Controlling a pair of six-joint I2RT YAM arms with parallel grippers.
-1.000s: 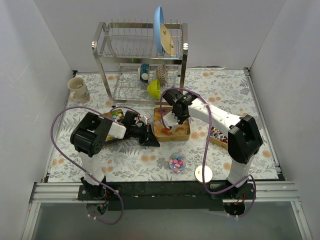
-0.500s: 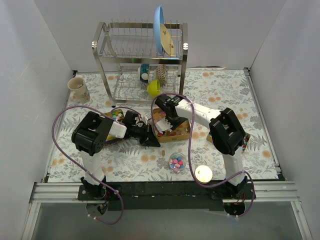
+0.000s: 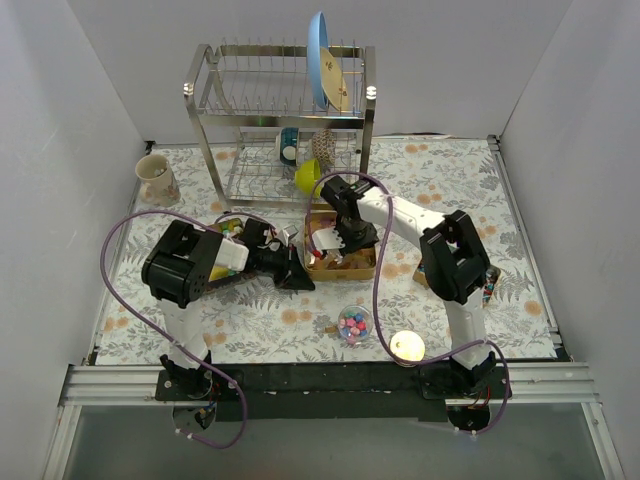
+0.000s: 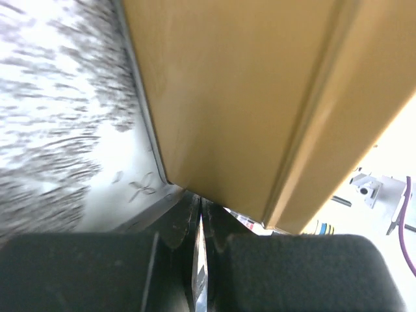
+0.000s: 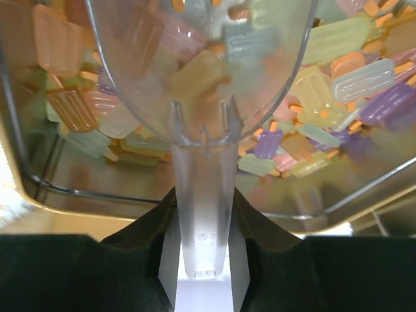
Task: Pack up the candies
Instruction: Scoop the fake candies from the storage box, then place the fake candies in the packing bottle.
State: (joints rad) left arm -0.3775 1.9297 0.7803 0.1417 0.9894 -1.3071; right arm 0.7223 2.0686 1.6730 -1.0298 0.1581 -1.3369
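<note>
The candies (image 5: 338, 84) here are pastel lolly-shaped pieces lying in a gold tin (image 3: 362, 266) at the table's middle. My right gripper (image 5: 203, 208) is shut on the handle of a clear plastic scoop (image 5: 195, 71), whose bowl hangs over those candies. In the top view the right gripper (image 3: 346, 236) stands above the tin. My left gripper (image 3: 297, 277) is shut with nothing in it, its tips against the tin's left wall (image 4: 260, 97). More candies (image 3: 354, 324), bright multicoloured ones, fill a small clear jar in front of the tin.
A round gold lid (image 3: 407, 347) lies near the front edge. A second tin of sweets (image 3: 232, 228) sits behind the left arm, and a tray of wrapped sweets (image 3: 488, 292) shows beside the right arm. A dish rack (image 3: 285, 120), yellow-green bowl (image 3: 308, 177) and mug (image 3: 156, 178) stand at the back.
The right arm's elbow has swung in to the left while the scoop stayed over the tin. The left gripper has stayed at the tin's left edge.
</note>
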